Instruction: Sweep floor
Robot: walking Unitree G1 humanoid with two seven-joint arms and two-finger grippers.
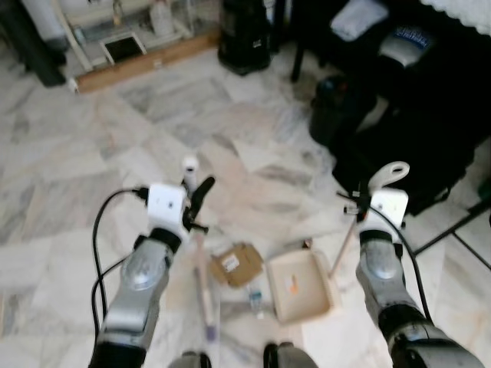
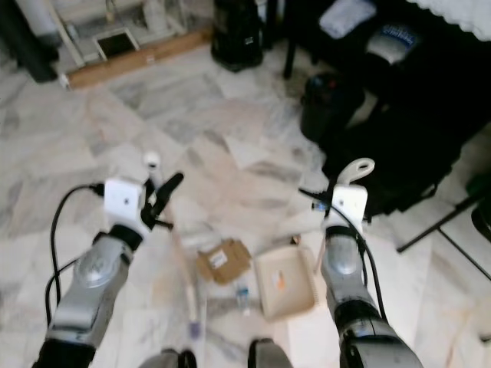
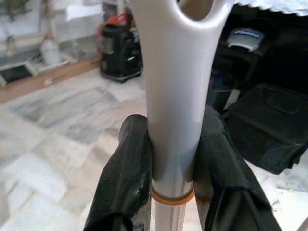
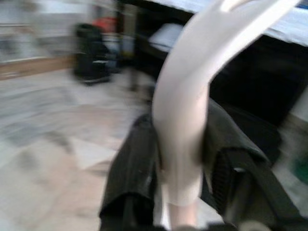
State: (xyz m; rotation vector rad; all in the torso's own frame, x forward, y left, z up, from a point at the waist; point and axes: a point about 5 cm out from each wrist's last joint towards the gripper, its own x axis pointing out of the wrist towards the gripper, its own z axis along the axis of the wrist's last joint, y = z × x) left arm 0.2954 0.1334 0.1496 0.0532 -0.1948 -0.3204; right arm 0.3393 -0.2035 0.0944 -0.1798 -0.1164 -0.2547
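White broom handle [image 3: 173, 96] clamped in left end effector [image 3: 171, 168]

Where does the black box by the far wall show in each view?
Left eye: black box, top centre.
Right eye: top centre.
Left wrist: on the floor, beyond the gripped broom handle.
Right wrist: blurred, beyond the gripped dustpan handle.
Shared landmark: the wooden board beside it.

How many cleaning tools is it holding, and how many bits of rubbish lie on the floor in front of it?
Broom, in left gripper: 1
Dustpan, handle in right gripper: 1
Cardboard piece: 1
Small wrapper: 1
Small piece behind dustpan: 1
Total: 2 tools, 3 bits of rubbish
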